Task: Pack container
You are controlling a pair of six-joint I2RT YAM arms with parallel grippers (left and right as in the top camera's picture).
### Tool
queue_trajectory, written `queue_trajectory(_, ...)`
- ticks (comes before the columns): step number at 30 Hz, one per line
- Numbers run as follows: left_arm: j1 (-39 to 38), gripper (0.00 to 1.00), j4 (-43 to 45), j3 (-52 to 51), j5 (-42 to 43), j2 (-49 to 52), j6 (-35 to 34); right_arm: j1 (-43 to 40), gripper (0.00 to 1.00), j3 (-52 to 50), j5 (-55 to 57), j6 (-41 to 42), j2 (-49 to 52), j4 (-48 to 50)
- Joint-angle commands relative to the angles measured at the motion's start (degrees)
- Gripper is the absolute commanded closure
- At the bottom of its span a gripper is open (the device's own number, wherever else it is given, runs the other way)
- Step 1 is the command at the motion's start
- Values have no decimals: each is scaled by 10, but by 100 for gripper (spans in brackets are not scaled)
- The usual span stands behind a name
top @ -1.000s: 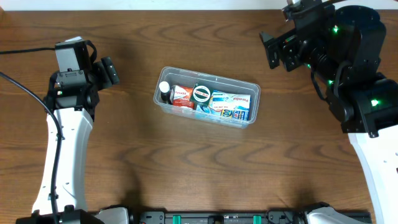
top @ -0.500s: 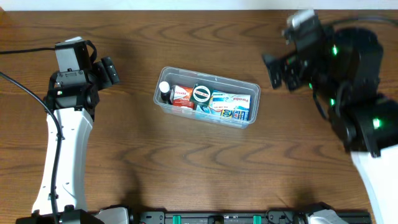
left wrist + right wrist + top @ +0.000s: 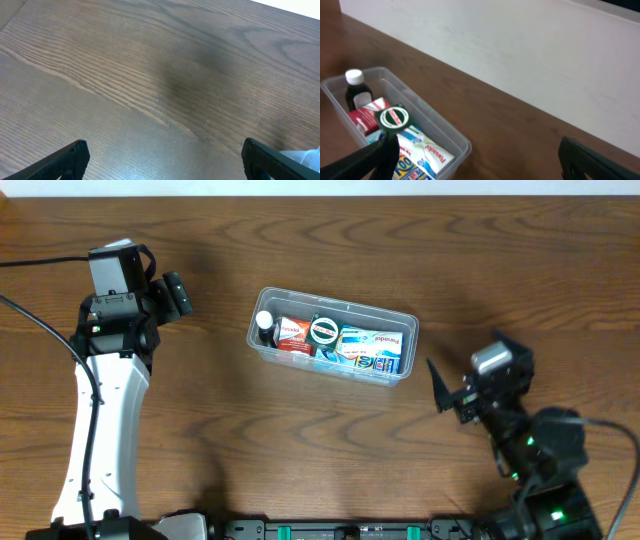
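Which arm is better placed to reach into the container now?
Right, probably. The right gripper, open, sits nearer the container and its camera faces it; the left gripper is farther off, seeing mostly bare table.

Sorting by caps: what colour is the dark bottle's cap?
White cap, clearest in the right wrist view.

- The table (image 3: 300, 440) is brown wood with dark wavy lines in it.
- One clear plastic container (image 3: 335, 301) sits flat on the table, near the middle and a bit toward the far side.
- Soft dark shadows lie on the wood.
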Motion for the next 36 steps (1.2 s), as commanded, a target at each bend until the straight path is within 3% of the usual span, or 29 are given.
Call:
queue_trajectory(1, 2, 2, 0, 9, -7, 6, 3, 4, 1, -78, -3, -3, -60, 42)
queue_trajectory(11, 2, 2, 0, 9, -7, 6, 3, 4, 1, -160, -7, -3, -187, 54)
queue_trajectory(20, 2, 2, 0, 9, -7, 6, 3, -3, 1, -239, -2, -3, -233, 124)
queue_trajectory(36, 2, 2, 0, 9, -7, 6, 3, -69, 1, -249, -2, -20, -282, 30)
